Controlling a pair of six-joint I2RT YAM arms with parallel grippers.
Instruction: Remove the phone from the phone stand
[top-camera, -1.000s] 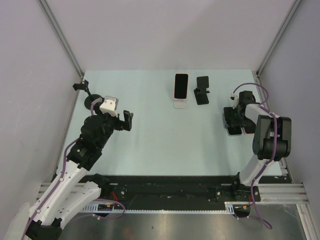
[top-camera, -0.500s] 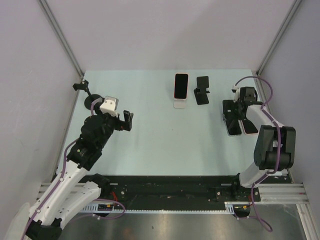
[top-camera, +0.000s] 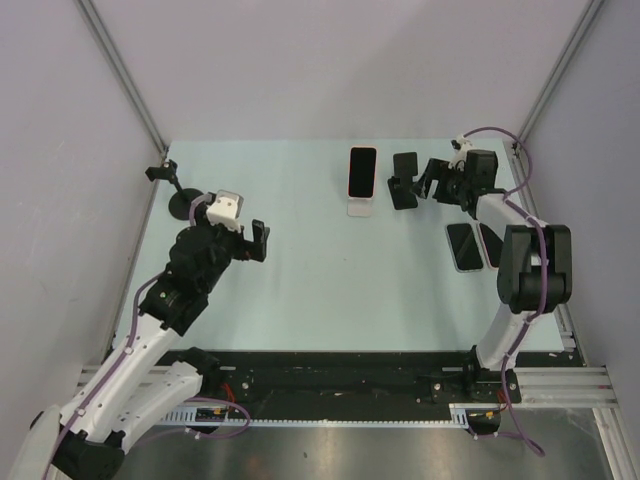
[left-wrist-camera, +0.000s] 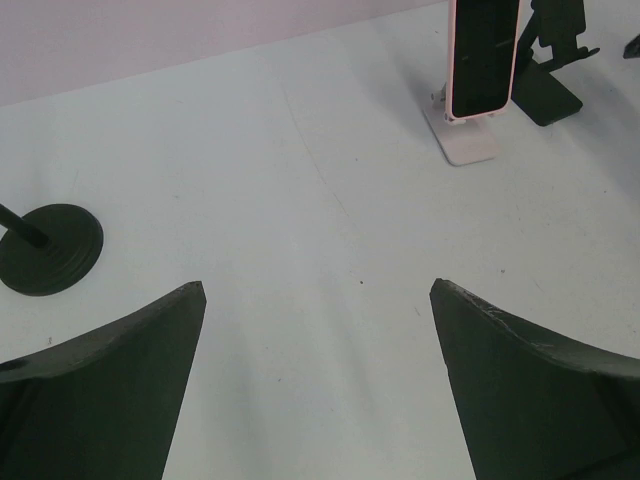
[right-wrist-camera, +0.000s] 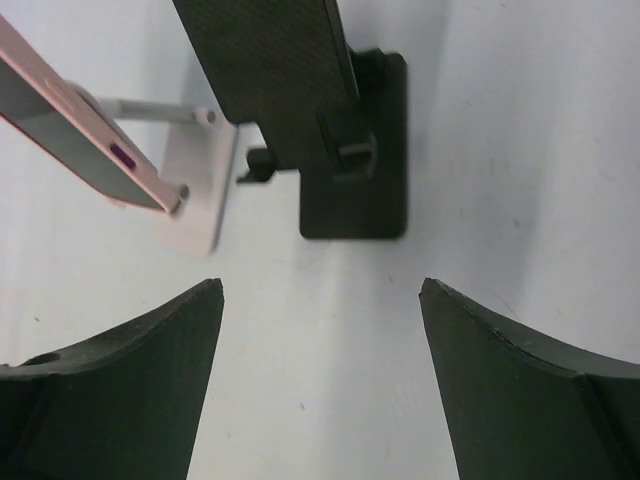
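The pink-edged phone (top-camera: 362, 171) leans upright on its white stand (top-camera: 360, 208) at the back middle of the table. It also shows in the left wrist view, phone (left-wrist-camera: 484, 55) on stand (left-wrist-camera: 462, 140). The right wrist view catches the phone (right-wrist-camera: 80, 130) edge-on, resting on the stand (right-wrist-camera: 195, 190). My right gripper (top-camera: 432, 180) hovers just right of a black stand (top-camera: 405, 180), open, with nothing between its fingers (right-wrist-camera: 320, 285). My left gripper (top-camera: 258, 241) hangs open and far to the left of the phone, over bare table (left-wrist-camera: 318, 290).
The black stand (right-wrist-camera: 355, 170) sits directly ahead of the right gripper, right of the white stand. Two phones (top-camera: 462, 246) (top-camera: 490, 243) lie flat near the right edge. A black round-based post (top-camera: 183, 205) (left-wrist-camera: 50, 248) stands at the left. Walls close in on three sides.
My right gripper has risen from the two flat phones and swung back and left to the black stand. The left arm shifted only slightly.
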